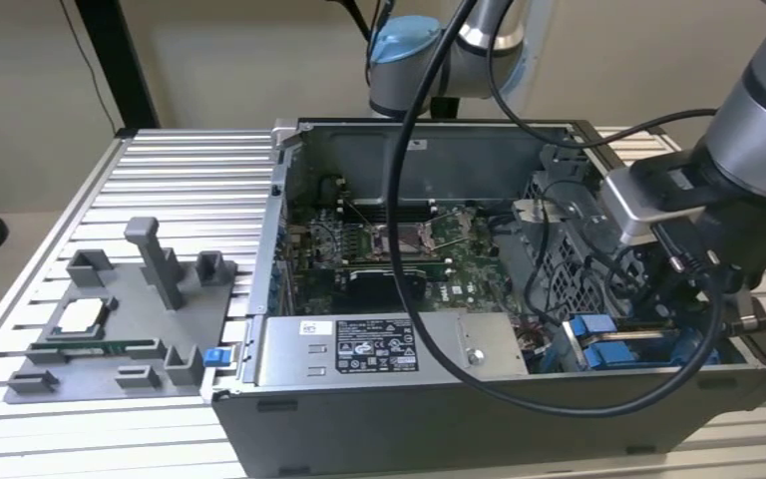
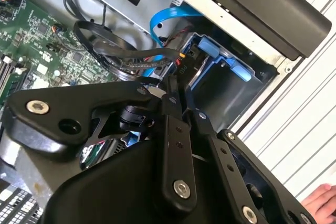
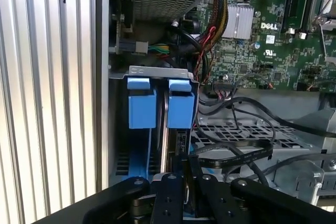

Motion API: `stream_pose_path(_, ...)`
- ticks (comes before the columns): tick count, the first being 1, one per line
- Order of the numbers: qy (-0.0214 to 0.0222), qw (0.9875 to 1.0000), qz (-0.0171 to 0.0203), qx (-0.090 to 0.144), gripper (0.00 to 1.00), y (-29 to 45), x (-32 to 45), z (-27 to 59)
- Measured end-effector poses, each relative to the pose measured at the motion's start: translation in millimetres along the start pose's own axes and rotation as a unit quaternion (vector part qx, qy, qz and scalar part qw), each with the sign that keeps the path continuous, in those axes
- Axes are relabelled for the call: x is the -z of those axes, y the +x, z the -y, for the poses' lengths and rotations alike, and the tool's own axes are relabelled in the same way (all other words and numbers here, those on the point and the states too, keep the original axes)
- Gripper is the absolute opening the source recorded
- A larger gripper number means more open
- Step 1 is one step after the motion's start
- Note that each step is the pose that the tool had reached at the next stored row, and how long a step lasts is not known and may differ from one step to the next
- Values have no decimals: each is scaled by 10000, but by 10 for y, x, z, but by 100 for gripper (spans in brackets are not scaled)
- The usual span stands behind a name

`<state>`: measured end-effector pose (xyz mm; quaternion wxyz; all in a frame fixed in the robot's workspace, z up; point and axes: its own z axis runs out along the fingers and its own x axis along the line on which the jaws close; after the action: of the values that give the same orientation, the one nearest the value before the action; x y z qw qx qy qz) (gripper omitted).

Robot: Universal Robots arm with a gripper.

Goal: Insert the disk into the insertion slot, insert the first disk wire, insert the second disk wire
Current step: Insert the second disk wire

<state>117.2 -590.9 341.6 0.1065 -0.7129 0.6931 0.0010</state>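
The grey drive cage with the insertion slot [image 3: 157, 71] stands at the case's front corner on the exterior view's right, where its blue rails [image 1: 593, 329] show. In the slot, edge-on, sits the disk in its blue frame [image 3: 181, 111], beside a second blue frame [image 3: 142, 109]. My gripper [image 3: 186, 165] hangs right over the disk's end, fingers drawn together on a black wire plug [image 3: 181, 142]. In the second wrist view the gripper [image 2: 177, 85] pinches that same black plug [image 2: 181, 62], with the cage wall [image 2: 236, 95] behind it.
Loose black cables [image 3: 236, 153] and a blue ribbon cable [image 2: 157, 24] crowd the cage. The power-supply box [image 1: 370, 344] and motherboard [image 1: 397, 249] fill the case. A grey fixture tray [image 1: 117, 329] lies on the slatted table. A person's hand [image 2: 320, 203] rests near the case.
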Motion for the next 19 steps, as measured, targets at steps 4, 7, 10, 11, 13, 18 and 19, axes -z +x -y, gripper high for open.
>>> stream_pose_path(4,3,10000,-3,-21,0,-3,-4,-3)
stream_pose_path(7,6,10000,-1,-37,0,-6,-8,-3)
stream_pose_path(10,7,10000,1,-44,0,-9,-14,-4)
stream_pose_path(11,7,10000,2,-45,0,-11,-16,-4)
stream_pose_path(13,8,10000,6,-46,0,-12,-23,-5)
stream_pose_path(18,10,10000,15,-47,0,-12,-47,-9)
stream_pose_path(19,10,10000,15,-47,0,-11,-54,-10)
